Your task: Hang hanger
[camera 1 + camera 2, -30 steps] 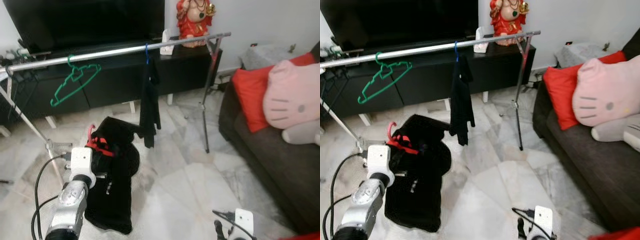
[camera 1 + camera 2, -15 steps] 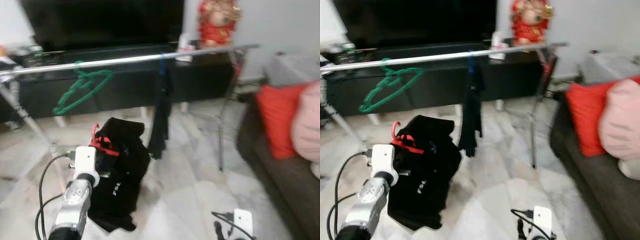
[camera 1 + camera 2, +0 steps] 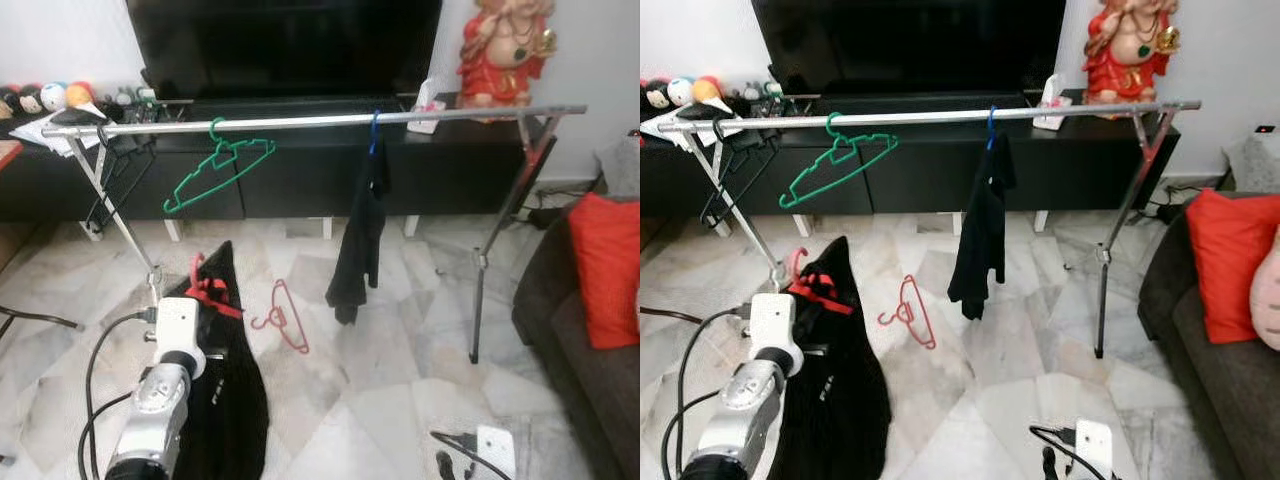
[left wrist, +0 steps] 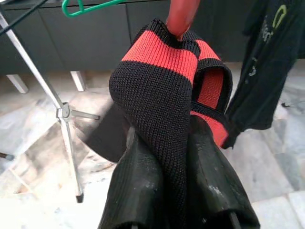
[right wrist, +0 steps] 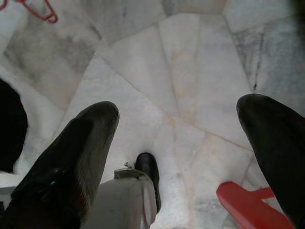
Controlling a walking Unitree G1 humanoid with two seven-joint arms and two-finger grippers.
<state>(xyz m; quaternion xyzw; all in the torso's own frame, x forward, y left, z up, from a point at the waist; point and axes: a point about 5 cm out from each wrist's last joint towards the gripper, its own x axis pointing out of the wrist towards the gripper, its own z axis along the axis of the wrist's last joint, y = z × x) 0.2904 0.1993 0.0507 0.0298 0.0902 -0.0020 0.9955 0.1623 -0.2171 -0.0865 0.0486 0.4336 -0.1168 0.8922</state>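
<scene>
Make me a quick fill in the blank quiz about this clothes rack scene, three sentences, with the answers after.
1. The empty hanger hooked on the metal rail is coloured ____.
2. The left gripper is shut on a black garment with a ____ collar.
3. The spare red hanger lies on the ____.

Answers: green; red; floor
</scene>
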